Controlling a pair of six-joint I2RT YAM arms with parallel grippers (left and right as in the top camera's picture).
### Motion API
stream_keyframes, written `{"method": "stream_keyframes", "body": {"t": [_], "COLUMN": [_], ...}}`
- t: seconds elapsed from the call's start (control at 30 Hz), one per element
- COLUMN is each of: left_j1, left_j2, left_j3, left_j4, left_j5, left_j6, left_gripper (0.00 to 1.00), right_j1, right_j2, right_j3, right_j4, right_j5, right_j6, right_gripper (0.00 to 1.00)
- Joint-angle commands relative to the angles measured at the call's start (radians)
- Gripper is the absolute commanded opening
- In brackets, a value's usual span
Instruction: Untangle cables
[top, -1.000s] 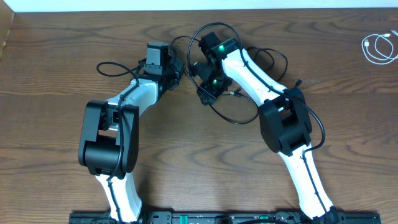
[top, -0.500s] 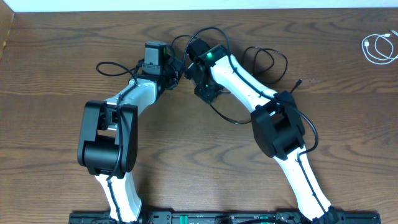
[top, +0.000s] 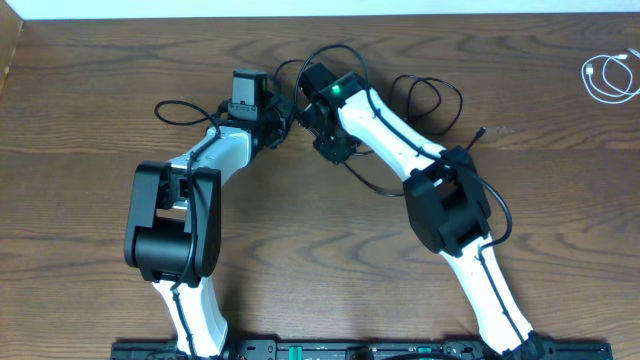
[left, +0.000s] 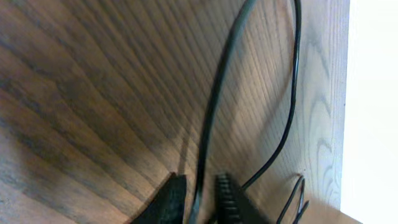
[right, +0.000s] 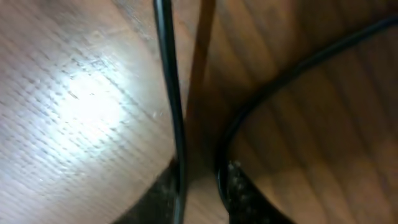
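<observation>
**Overhead and wrist views of two arms at a wooden counter (top: 80, 200).** The black cable (left: 216, 93) lay spread over the far middle of the counter in several open loops. One loop arched beyond the two wrists, and others ran to the right of and beneath the right arm (top: 400, 130). Both arms reached inward, so that their wrists stood close together over the middle of this cable.

**Left tool (left: 199, 182).** The fingers were slightly apart, and one strand of the black cable ran straight between the tips. A little bare space showed on either side of the strand, so the tool straddled it rather than clamped it. A second strand curved past to one side of the tool, near the counter's edge.

**Right tool (right: 200, 171).** The fingers were narrowly apart with two strands between them. One strand lay along the inner face of each finger, and bare wood was visible between the two. Whether either finger pressed on its strand could not be told.

**White cable (top: 608, 78).** It lay in a small coil at the far right corner of the counter, well apart from both arms and from the black cable.
</observation>
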Motion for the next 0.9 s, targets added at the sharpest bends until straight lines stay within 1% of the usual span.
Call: {"method": "stream_keyframes", "body": {"t": [0.0,0.13,0.17,0.2,0.27,0.4,0.43,0.53,0.67,0.87], "left_j1": [-0.009,-0.009,-0.009,-0.008,-0.008,-0.003,0.000,0.024,0.072,0.084], "left_j2": [0.003,0.003,0.003,0.003,0.003,-0.010,-0.021,-0.068,-0.195,-0.319], "left_j3": [-0.001,-0.001,-0.001,-0.001,-0.001,-0.001,-0.001,-0.001,-0.001,-0.001], "left_j4": [-0.005,-0.029,-0.048,-0.057,-0.072,-0.108,-0.111,-0.115,-0.144,-0.215], "left_j5": [0.016,0.014,0.012,0.012,0.013,0.017,0.019,0.036,0.037,0.035], "left_j6": [0.076,0.126,0.134,0.142,0.183,0.348,0.373,0.417,0.475,0.575], "left_gripper": [0.28,0.37,0.43,0.44,0.45,0.45,0.45,0.47,0.50,0.52], "right_j1": [-0.026,-0.032,-0.035,-0.035,-0.035,-0.036,-0.037,-0.037,-0.056,-0.108], "right_j2": [0.057,0.057,0.057,0.057,0.057,0.057,0.056,0.048,-0.008,-0.143], "right_j3": [-0.010,-0.010,-0.010,-0.010,-0.010,-0.010,-0.010,-0.010,0.002,0.011], "right_j4": [0.006,0.010,0.013,0.013,0.014,0.018,0.019,0.024,0.014,0.005], "right_j5": [0.031,0.031,0.031,0.031,0.031,0.030,0.030,0.023,-0.068,-0.223], "right_j6": [0.049,0.056,0.056,0.056,0.055,0.057,0.064,0.081,0.081,0.080], "right_gripper": [0.13,0.04,0.01,0.01,0.01,0.01,0.01,0.01,0.01,0.01]}}
